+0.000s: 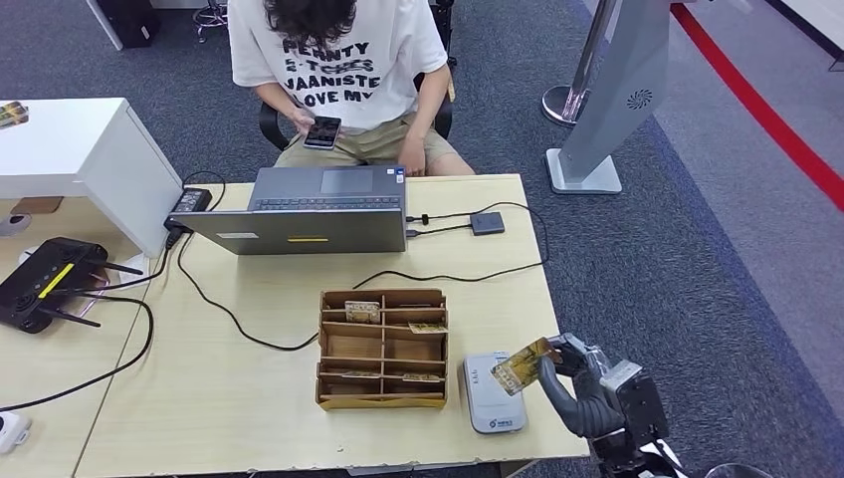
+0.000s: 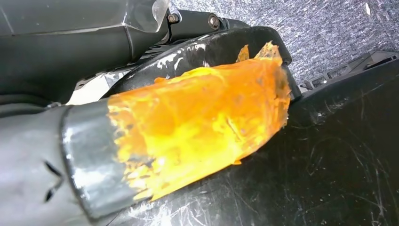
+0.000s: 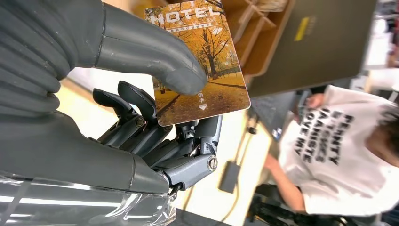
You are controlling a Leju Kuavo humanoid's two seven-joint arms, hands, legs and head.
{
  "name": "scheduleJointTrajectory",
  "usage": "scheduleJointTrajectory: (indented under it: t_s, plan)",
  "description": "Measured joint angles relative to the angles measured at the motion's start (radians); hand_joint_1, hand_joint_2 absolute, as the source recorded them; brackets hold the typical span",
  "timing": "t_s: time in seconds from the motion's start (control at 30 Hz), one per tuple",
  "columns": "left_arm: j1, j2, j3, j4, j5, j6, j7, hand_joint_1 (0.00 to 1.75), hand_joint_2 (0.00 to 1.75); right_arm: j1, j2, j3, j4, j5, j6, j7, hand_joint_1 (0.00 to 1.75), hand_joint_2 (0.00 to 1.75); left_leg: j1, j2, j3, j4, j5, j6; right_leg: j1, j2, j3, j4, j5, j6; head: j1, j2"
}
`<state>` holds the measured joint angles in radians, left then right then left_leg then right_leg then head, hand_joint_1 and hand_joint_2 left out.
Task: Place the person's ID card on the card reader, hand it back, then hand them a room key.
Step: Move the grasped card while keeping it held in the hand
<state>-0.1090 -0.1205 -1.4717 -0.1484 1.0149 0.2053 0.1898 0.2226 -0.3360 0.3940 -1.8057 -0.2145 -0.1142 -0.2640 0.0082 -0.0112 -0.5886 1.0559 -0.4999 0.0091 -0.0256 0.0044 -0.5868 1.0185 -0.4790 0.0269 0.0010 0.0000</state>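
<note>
Right wrist: thumb (image 3: 141, 52) across room key (image 3: 202, 61).

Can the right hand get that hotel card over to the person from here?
Probably not directly: the right hand pinches the card at the near edge, and the laptop stands between it and the person.

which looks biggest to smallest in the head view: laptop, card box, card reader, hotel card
1. laptop
2. card box
3. card reader
4. hotel card, held in the right hand above the reader; it sits slightly nearer the camera, yet clearly looks smallest.
</note>
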Motion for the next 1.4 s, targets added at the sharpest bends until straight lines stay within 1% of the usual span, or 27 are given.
scheduleJointTrajectory:
  t_s: [0.13, 0.3, 0.5, 0.7, 0.9, 1.07, 1.4]
  plan:
    - [0.000, -0.001, 0.000, 0.000, -0.004, 0.004, 0.000, 0.00, 0.00, 0.003, -0.027, 0.017, 0.002, 0.026, 0.001, 0.020, 1.75, 1.75, 0.000, 0.000, 0.001, 0.000, 0.000, 0.000, 0.000, 0.000, 0.000, 0.001, 0.000, 0.000, 0.000, 0.000]
    - [-0.001, -0.003, 0.000, 0.000, -0.018, 0.004, 0.002, 0.00, 0.00, -0.039, -0.030, 0.075, 0.033, 0.052, 0.012, 0.043, 1.75, 1.75, 0.000, 0.000, 0.001, 0.000, 0.001, -0.001, 0.000, 0.000, 0.000, 0.001, 0.000, 0.000, 0.000, 0.000]
    - [-0.002, -0.003, 0.000, 0.000, -0.033, 0.001, 0.006, 0.00, 0.00, -0.113, -0.013, 0.150, 0.109, 0.089, 0.019, 0.065, 1.75, 1.75, 0.000, 0.000, 0.001, 0.000, 0.001, -0.001, 0.000, 0.000, 0.000, 0.001, 0.000, 0.000, 0.000, 0.000]
    - [-0.003, -0.003, 0.000, 0.000, -0.037, -0.002, 0.007, 0.00, 0.00, -0.169, 0.009, 0.192, 0.159, 0.126, 0.002, 0.080, 1.75, 1.75, 0.000, 0.000, 0.001, 0.000, 0.001, -0.001, 0.000, 0.000, 0.000, 0.001, 0.000, 0.000, 0.000, 0.000]
    - [-0.002, -0.003, 0.000, 0.000, -0.036, -0.004, 0.009, 0.00, 0.00, -0.185, 0.017, 0.207, 0.185, 0.173, -0.037, 0.099, 1.75, 1.75, 0.000, 0.000, 0.001, 0.000, 0.001, -0.001, 0.000, 0.000, 0.000, 0.001, 0.000, 0.000, 0.000, 0.000]
    - [-0.002, -0.003, 0.000, 0.000, -0.030, -0.006, 0.010, 0.00, 0.00, -0.184, 0.017, 0.211, 0.199, 0.244, -0.077, 0.117, 1.75, 1.75, 0.000, 0.000, 0.001, 0.000, 0.001, -0.001, 0.000, 0.000, 0.000, 0.001, 0.000, 0.000, 0.000, 0.000]
    - [-0.002, -0.003, 0.000, 0.000, -0.025, -0.009, 0.011, 0.00, 0.00, -0.173, 0.017, 0.200, 0.210, 0.320, -0.106, 0.144, 1.75, 1.75, 0.000, 0.000, 0.001, 0.000, 0.001, -0.001, 0.000, 0.000, 0.000, 0.001, 0.000, 0.000, 0.000, 0.000]
